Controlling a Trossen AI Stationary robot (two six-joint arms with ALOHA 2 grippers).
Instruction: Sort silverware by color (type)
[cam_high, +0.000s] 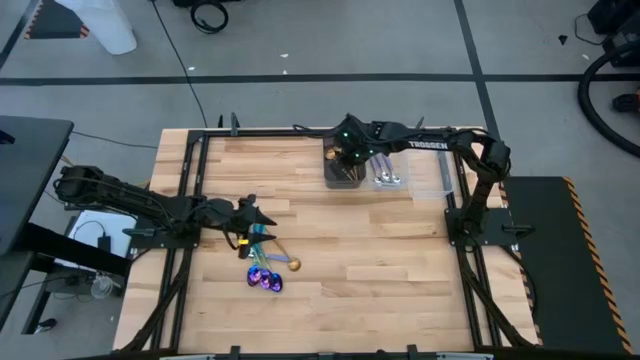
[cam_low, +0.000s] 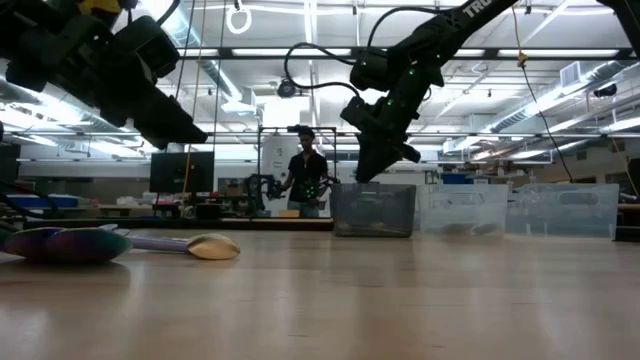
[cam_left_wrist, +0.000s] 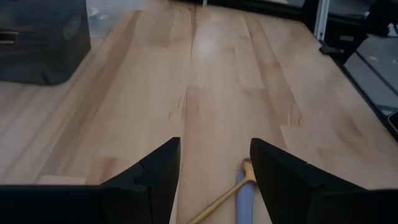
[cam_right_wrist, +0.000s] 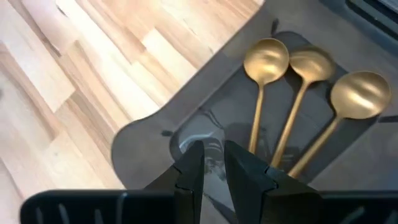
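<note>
A loose pile of silverware lies on the wooden table at the near left: purple-rainbow spoons (cam_high: 265, 280), a gold spoon (cam_high: 287, 264) and a teal piece (cam_high: 257, 240). My left gripper (cam_high: 256, 218) hangs open just above the pile's far end. In its wrist view a gold spoon's bowl end (cam_left_wrist: 247, 167) and a bluish handle (cam_left_wrist: 244, 198) show between its fingers, untouched. My right gripper (cam_right_wrist: 213, 152) hovers over the dark bin (cam_right_wrist: 143, 143) at the far middle. Its fingers stand a narrow gap apart with nothing between them. Three gold spoons (cam_right_wrist: 266, 59) lie flat in that bin.
A clear bin (cam_high: 388, 178) holding silver pieces stands beside the dark bin (cam_high: 330, 178), with another clear bin (cam_high: 436, 176) to its right. Bare wood stretches between the pile and the bins. A person (cam_low: 306, 170) stands in the room beyond the table.
</note>
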